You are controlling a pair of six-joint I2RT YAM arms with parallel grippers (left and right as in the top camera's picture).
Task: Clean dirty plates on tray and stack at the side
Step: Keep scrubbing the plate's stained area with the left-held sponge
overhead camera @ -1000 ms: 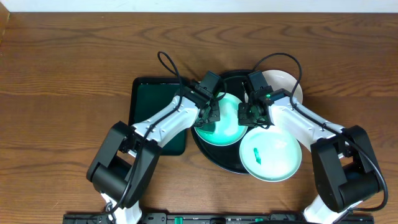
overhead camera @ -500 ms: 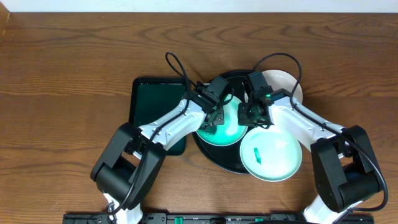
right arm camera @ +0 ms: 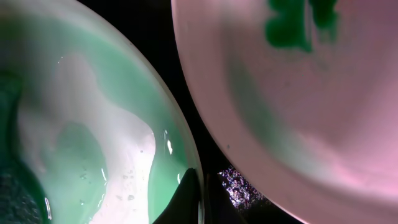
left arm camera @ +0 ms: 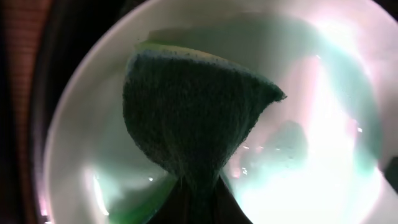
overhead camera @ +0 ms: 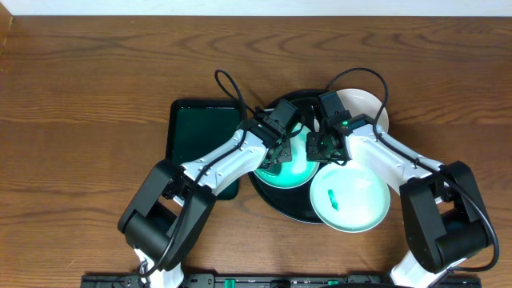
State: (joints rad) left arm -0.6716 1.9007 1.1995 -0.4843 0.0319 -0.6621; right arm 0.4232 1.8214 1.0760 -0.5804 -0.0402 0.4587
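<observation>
Plate [overhead camera: 298,166] under scrub sits on the black tray [overhead camera: 272,196], directly beneath the left claw [left arm camera: 198,198], which is pinched tight on a green sponge [left arm camera: 193,106] pressed against its face. Right claw [right arm camera: 200,196], just across, is clamped thin on that plate's rim. The risk, I'd say: a hard sponge stroke pulls the rim free and skids it into the smeared plate [right arm camera: 298,93] right beside the right claw.

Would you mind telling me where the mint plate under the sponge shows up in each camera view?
Overhead: the mint plate lies near the picture's centre, partly hidden.
Left wrist: the plate fills the frame, beneath the green sponge.
Right wrist: the plate takes the left half.
Shared landmark: the black tray, dark beside the plate in every view.
</observation>
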